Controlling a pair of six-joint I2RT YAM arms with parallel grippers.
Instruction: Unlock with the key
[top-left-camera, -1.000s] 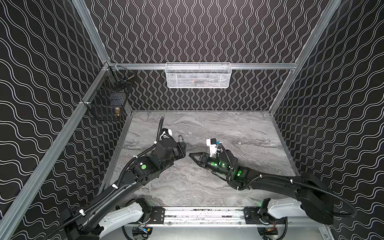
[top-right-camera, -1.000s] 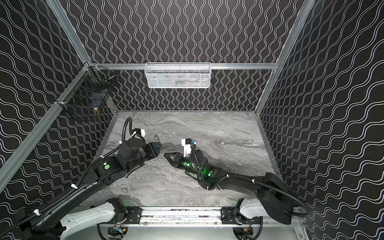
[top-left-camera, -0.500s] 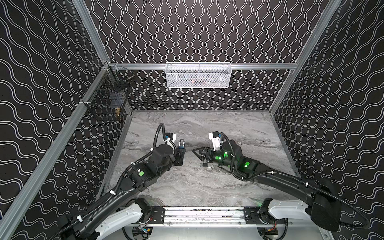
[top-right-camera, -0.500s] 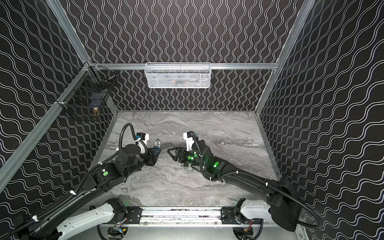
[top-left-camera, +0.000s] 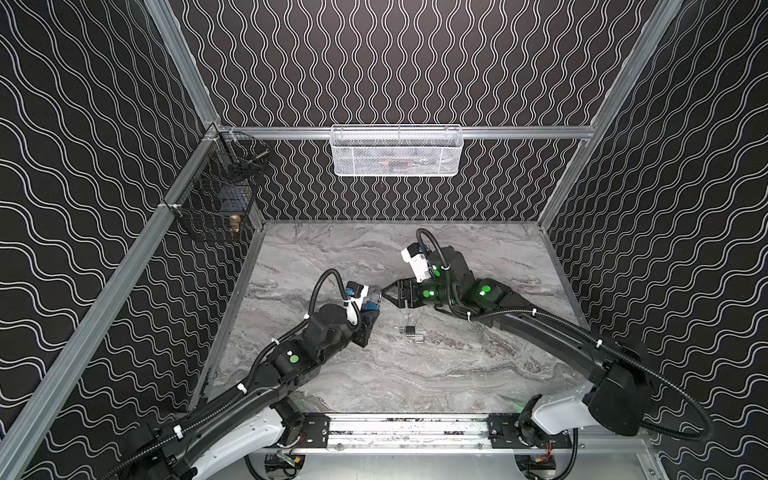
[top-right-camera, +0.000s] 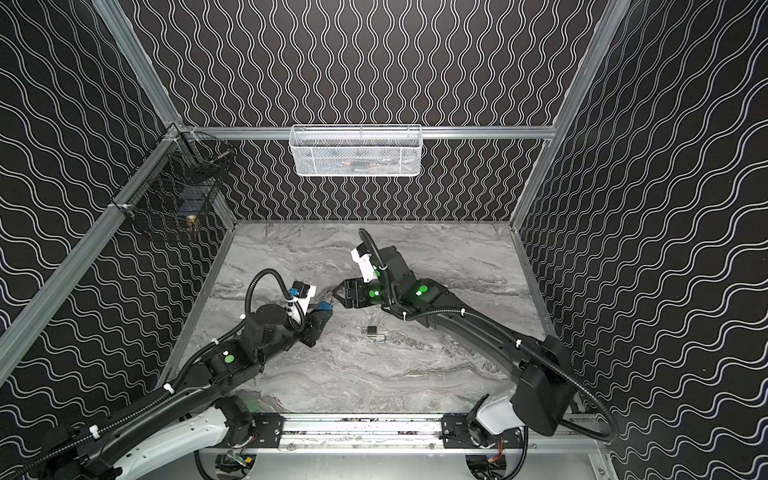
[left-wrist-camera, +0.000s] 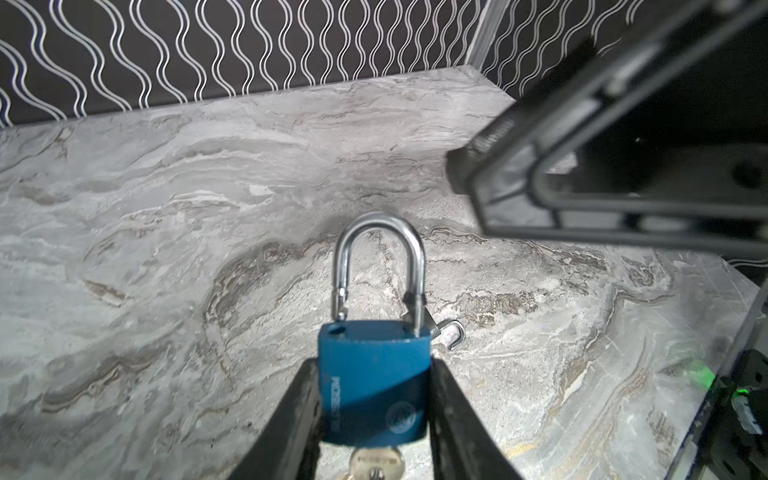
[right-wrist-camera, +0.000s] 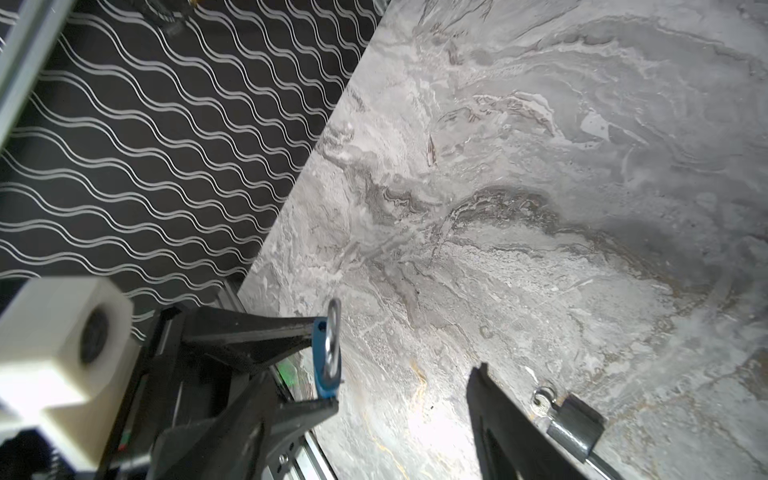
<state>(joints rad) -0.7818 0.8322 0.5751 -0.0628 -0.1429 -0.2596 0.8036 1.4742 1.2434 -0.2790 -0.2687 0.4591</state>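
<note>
The blue padlock (left-wrist-camera: 374, 386) sits low in the middle of the left wrist view, its body clamped between the two fingers of the left gripper (left-wrist-camera: 374, 368). The shackle (left-wrist-camera: 380, 224) points up the frame and the head of the key (left-wrist-camera: 376, 461) pokes out beneath the body at the bottom edge. That view gives away what no other does: one leg of the shackle hangs clear above its empty hole. To my eye the lock has already sprung and the unlocking step is at its tail end. The right gripper (top-left-camera: 388, 296) hovers just beside the shackle, a little left of centre in both top views, its jaws standing apart with nothing between them. What I'd expect next is either a pinch on the shackle to swing it fully aside, or a plain retreat. A pinch would call for a careful line-up on thin, slippery steel while the left grip holds firm. In the top views the blue padlock (top-right-camera: 325, 308) is only a speck between the two arms, but they show how the arms meet. They also show a second, grey padlock (top-left-camera: 411, 332) lying on the marble table (top-left-camera: 457, 374) just below the right gripper. The right wrist view catches the blue padlock edge-on at lower left and the grey padlock (right-wrist-camera: 575, 424) at lower right.
</note>
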